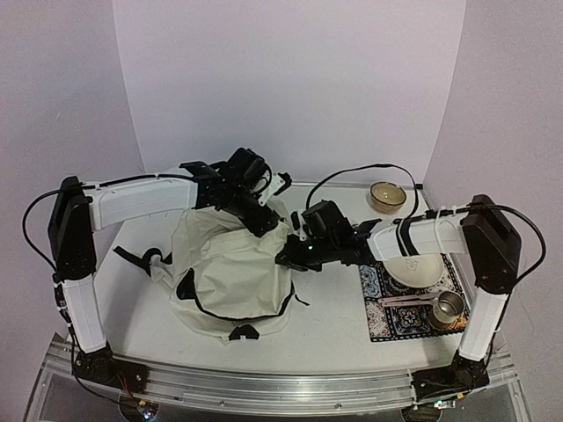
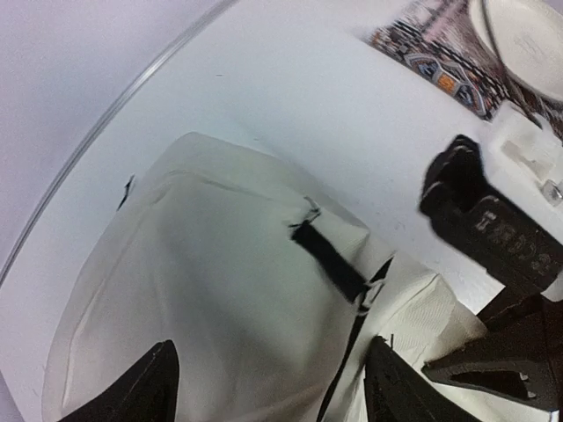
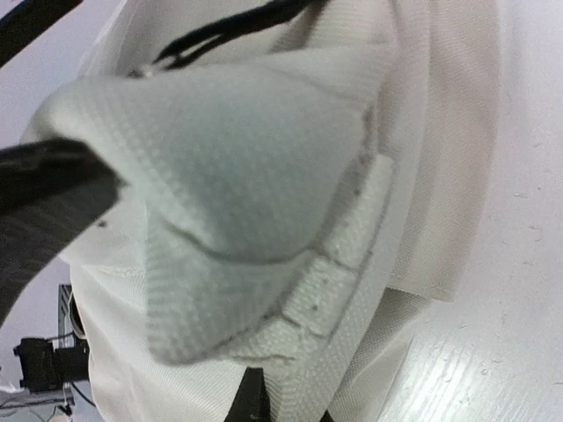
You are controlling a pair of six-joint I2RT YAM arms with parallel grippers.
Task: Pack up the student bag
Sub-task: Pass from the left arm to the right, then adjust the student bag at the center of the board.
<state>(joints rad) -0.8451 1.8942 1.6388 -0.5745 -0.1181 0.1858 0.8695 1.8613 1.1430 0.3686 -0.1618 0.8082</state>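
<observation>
The student bag [image 1: 230,274], cream fabric with black zippers and straps, lies slumped in the middle of the table. My left gripper [image 1: 266,223] hovers over the bag's far top edge. In the left wrist view its fingers [image 2: 155,387] stand wide apart over the bag's fabric [image 2: 220,290] and a black strap [image 2: 327,255], holding nothing. My right gripper [image 1: 290,254] is at the bag's right edge. In the right wrist view the bag's padded mesh fabric [image 3: 229,167] fills the frame. It is pinched at the jaws, and one dark finger [image 3: 254,400] shows below it.
A patterned mat [image 1: 380,309] lies at the right with a white plate [image 1: 419,269], a metal cup [image 1: 449,308] and a utensil [image 1: 403,301]. A tan bowl [image 1: 387,195] stands at the back right. The right gripper [image 2: 493,236] shows beside the left one.
</observation>
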